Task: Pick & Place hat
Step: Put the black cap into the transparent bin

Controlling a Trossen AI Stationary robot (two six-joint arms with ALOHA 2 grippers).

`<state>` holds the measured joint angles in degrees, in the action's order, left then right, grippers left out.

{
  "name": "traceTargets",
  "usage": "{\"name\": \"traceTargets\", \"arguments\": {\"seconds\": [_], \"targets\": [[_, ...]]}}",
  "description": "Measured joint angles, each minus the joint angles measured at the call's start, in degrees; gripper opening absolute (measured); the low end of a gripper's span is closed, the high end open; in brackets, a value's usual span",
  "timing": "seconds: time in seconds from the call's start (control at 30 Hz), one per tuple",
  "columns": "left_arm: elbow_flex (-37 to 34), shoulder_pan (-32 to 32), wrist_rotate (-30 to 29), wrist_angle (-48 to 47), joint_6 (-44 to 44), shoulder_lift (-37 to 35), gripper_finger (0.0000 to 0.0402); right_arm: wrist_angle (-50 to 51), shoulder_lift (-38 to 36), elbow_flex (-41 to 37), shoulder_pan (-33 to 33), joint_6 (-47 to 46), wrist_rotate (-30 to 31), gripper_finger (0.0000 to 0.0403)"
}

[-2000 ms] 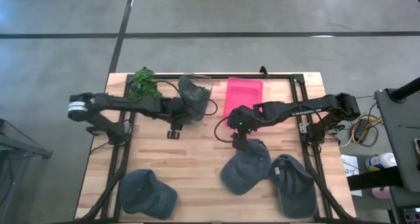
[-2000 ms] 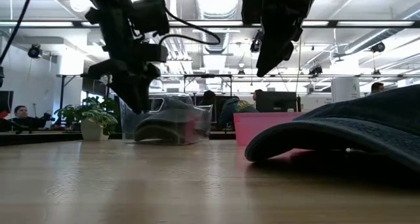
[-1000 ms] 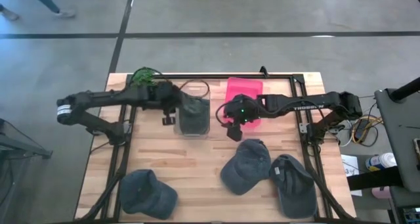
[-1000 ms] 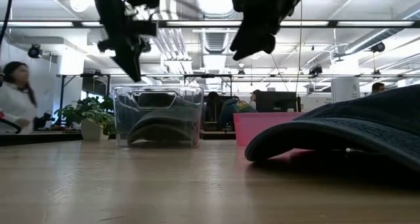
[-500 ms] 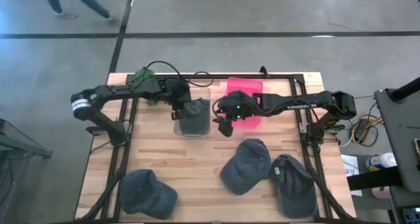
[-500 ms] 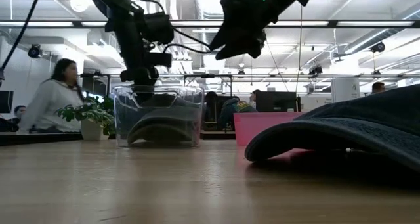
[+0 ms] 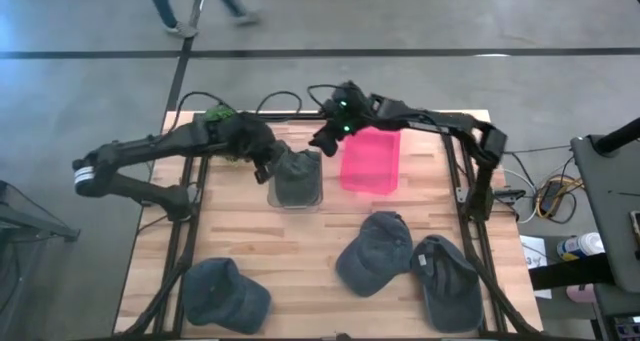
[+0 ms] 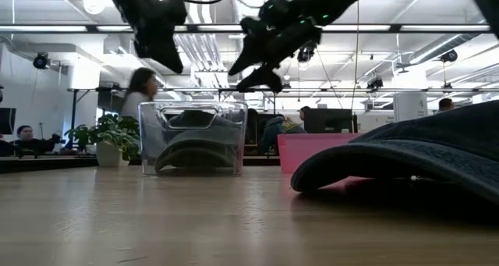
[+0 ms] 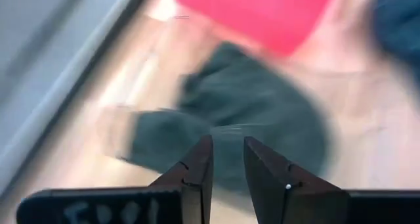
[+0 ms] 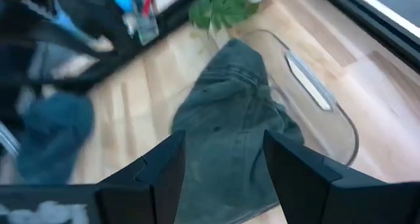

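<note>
Near edge of the worktop (image 7: pixel 300 261): three loose hats, one lower left (image 7: pixel 225 293), two lower right (image 7: pixel 374 253) (image 7: pixel 446 279). Soft floppy cloth, light; I'd pinch the stiff brim or bunch the crown. Mid frame, a hat (image 7: pixel 295 171) sits in the clear bin (image 7: pixel 296 195); pink tray (image 7: pixel 370 159) beside it. My left claw (image 7: pixel 262 169) hovers at the bin's left rim, narrowly parted, empty. Right claw (image 7: pixel 322 139) above the bin, spread, empty. Far top: a person (image 7: pixel 200 1) walking.

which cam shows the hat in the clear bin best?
The high view: the hat sits fully inside the clear bin, mostly unobstructed from above. The low view shows it side-on through the bin wall. The right wrist view gives a close partial look; the left wrist view is blurred.
</note>
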<state>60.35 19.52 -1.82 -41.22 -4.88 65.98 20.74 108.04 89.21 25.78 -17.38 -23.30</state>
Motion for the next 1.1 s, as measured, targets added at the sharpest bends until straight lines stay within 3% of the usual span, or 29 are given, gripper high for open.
{"name": "traceTargets", "arguments": {"seconds": [0.17,0.3,0.43,0.53,0.77,0.93,1.1], "targets": [[-4.4,-5.2,5.6,10.4,-9.1,1.6,0.0078,16.3,9.8,14.7,1.6,16.0,0.3,0.0199],[-6.1,-9.3,5.6,17.5,-15.0,8.6,0.0078,25.0,16.1,25.8,3.8,23.9,7.5,0.0199],[-5.7,-11.3,5.6,16.4,-17.2,15.6,0.0078,28.4,20.5,33.4,6.9,25.7,9.1,0.0199],[-4.8,-11.4,5.4,13.7,-20.1,18.6,0.0078,32.7,23.5,38.0,8.2,27.9,5.0,0.0199],[-4.4,-11.4,1.3,7.4,-20.8,17.4,0.0078,38.6,28.4,40.0,7.7,30.6,1.1,0.0199],[-4.5,-11.2,-3.6,2.6,-19.0,15.4,0.0078,40.0,28.7,37.3,6.2,34.0,-4.7,0.0199],[-6.5,-11.0,-7.5,0.9,-16.9,15.1,0.0078,47.5,27.0,37.1,4.7,37.1,-8.9,0.0199]]}}
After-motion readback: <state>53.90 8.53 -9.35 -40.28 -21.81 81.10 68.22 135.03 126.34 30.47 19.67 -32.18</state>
